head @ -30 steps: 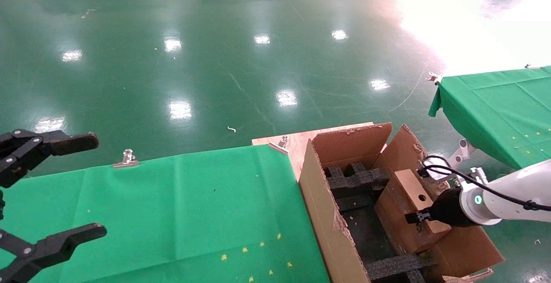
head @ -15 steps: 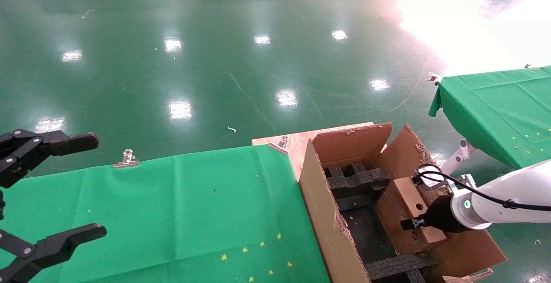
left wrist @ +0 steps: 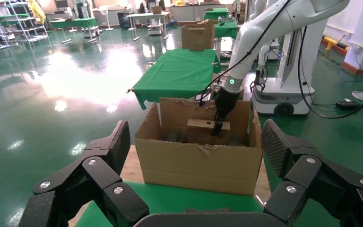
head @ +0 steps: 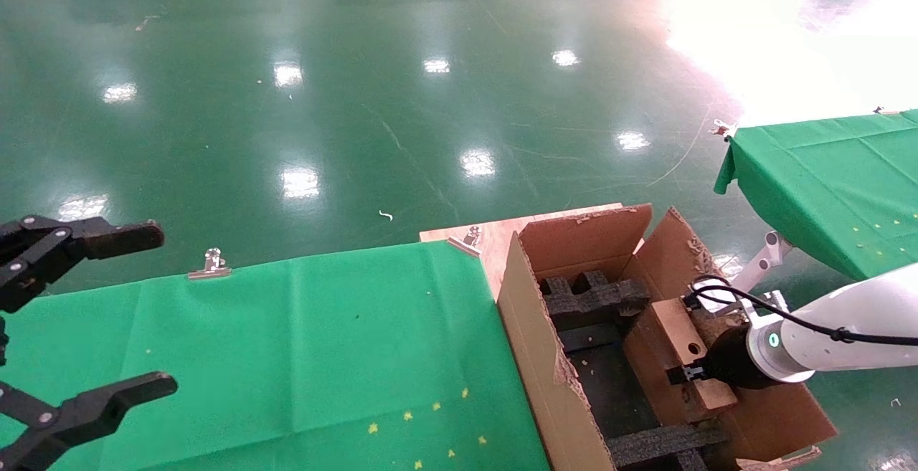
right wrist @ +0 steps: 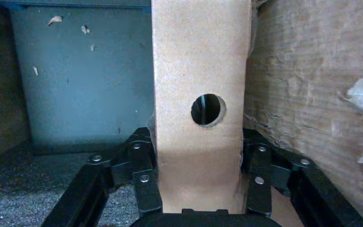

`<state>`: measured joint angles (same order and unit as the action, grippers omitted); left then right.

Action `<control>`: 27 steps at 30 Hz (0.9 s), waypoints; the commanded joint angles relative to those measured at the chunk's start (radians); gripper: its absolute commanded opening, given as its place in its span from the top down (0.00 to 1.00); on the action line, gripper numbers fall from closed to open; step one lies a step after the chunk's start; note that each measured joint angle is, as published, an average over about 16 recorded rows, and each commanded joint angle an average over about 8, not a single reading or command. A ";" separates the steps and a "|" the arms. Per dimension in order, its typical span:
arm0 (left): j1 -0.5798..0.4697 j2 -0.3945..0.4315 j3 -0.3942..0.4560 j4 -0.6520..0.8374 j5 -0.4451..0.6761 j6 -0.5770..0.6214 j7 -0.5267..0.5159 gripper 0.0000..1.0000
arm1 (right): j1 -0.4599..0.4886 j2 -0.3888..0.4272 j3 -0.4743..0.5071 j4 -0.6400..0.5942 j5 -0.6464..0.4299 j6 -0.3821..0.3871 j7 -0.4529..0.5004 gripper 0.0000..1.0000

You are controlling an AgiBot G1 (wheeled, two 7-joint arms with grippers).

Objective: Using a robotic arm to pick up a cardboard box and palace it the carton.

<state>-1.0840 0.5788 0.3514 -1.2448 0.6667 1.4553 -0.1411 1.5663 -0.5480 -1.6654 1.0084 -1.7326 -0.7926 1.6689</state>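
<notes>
The box (head: 678,356), small, flat and brown with a round hole (right wrist: 208,109) in its narrow face, stood on edge inside the carton (head: 534,356), against the carton's right wall and tilted slightly. Its lower part sat below the carton's rim, its upper edge near rim height. The right hand (head: 692,372) gripped the box across its thin sides, one finger (right wrist: 144,177) pressed on each broad face, just below the hole as seen from the right wrist. The white right arm (head: 846,324), with a teal ring (head: 773,340) and a black cable (head: 724,290), reached in from the right over the carton's torn right flap. Black foam inserts (head: 592,295) lay at the far end of the carton's interior, and another foam strip (head: 656,441) crossed its near end; the dark floor between them was bare apart from small scraps. The carton stood on a wooden board (head: 491,238) at the right end of a tabletop (head: 287,356) draped in green cloth held by metal clips (head: 210,264). The left hand (head: 43,327) hung wide open at the far left above the tabletop, well apart from the carton. A second green-clothed tabletop (head: 832,177) stood farther right, on the glossy green floor (head: 358,84).
</notes>
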 commanded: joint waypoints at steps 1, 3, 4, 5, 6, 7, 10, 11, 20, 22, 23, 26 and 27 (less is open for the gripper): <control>0.000 0.000 0.000 0.000 0.000 0.000 0.000 0.00 | 0.000 0.001 0.000 0.002 -0.002 0.000 0.002 0.00; 0.000 0.000 0.000 0.000 0.000 0.000 0.000 0.00 | 0.002 0.002 0.001 0.002 -0.002 -0.001 0.002 0.00; 0.000 0.000 0.000 0.000 0.000 0.000 0.000 0.00 | 0.003 0.003 0.001 0.003 -0.002 -0.001 0.003 0.00; 0.000 0.000 0.000 0.000 0.000 0.000 0.000 0.00 | 0.005 0.004 0.002 0.005 -0.002 -0.002 0.004 0.00; 0.000 0.000 0.000 0.000 0.000 0.000 0.000 0.00 | 0.006 0.006 0.002 0.006 -0.003 -0.002 0.005 0.00; 0.000 0.000 0.000 0.000 0.000 0.000 0.000 0.00 | 0.008 0.007 0.002 0.009 -0.004 -0.003 0.006 0.00; 0.000 0.000 0.000 0.000 0.000 0.000 0.000 0.00 | 0.014 0.013 0.003 0.018 -0.008 -0.006 0.011 0.00; 0.000 0.000 0.000 0.000 0.000 0.000 0.000 0.00 | 0.016 0.015 0.003 0.022 -0.010 -0.007 0.013 0.00; 0.000 0.000 0.000 0.000 0.000 0.000 0.000 0.00 | 0.057 0.043 0.015 0.070 -0.031 -0.019 0.037 0.00; 0.000 0.000 0.000 0.000 0.000 0.000 0.000 0.00 | 0.077 0.050 0.023 0.085 -0.039 -0.020 0.041 0.00; 0.000 0.000 0.000 0.000 0.000 0.000 0.000 0.00 | 0.090 0.054 0.028 0.093 -0.043 -0.021 0.042 0.00; 0.000 0.000 0.000 0.000 0.000 0.000 0.000 0.00 | 0.138 0.064 0.049 0.125 -0.054 -0.027 0.043 0.00; 0.000 0.000 0.000 0.000 0.000 0.000 0.000 0.00 | 0.157 0.067 0.058 0.137 -0.055 -0.030 0.042 0.00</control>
<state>-1.0841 0.5788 0.3516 -1.2447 0.6667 1.4553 -0.1410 1.7309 -0.4825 -1.6010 1.1549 -1.7722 -0.8284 1.7048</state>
